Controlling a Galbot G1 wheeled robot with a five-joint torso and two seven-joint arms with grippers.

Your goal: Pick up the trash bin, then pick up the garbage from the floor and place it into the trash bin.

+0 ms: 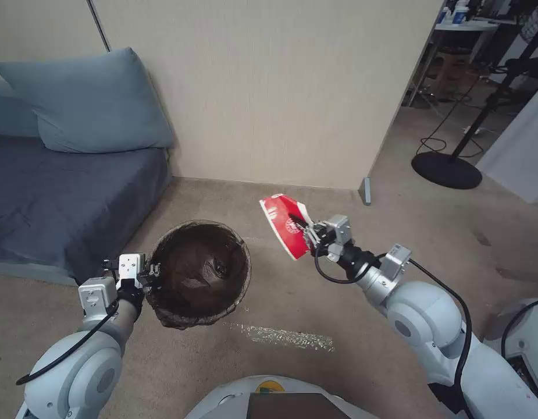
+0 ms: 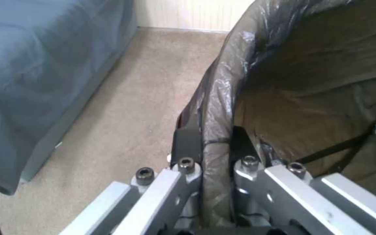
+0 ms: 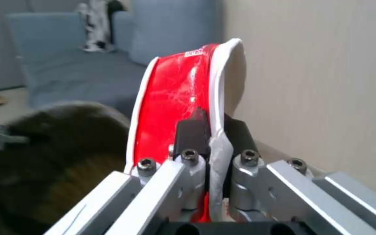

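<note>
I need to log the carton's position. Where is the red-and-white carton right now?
In the head view, the red-and-white carton is off the floor, clamped in the right hand, just right of the trash bin.

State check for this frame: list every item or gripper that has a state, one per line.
trash bin: held off the carpet by its rim, lined with a dark bag
red-and-white carton: crumpled, held in the air beside the bin, not yet over it
left gripper: shut on the bin's rim
right gripper: shut on the carton's edge

light: soft, even indoor; shadows faint | blur: wrist views soft | edges: head view bowed
</note>
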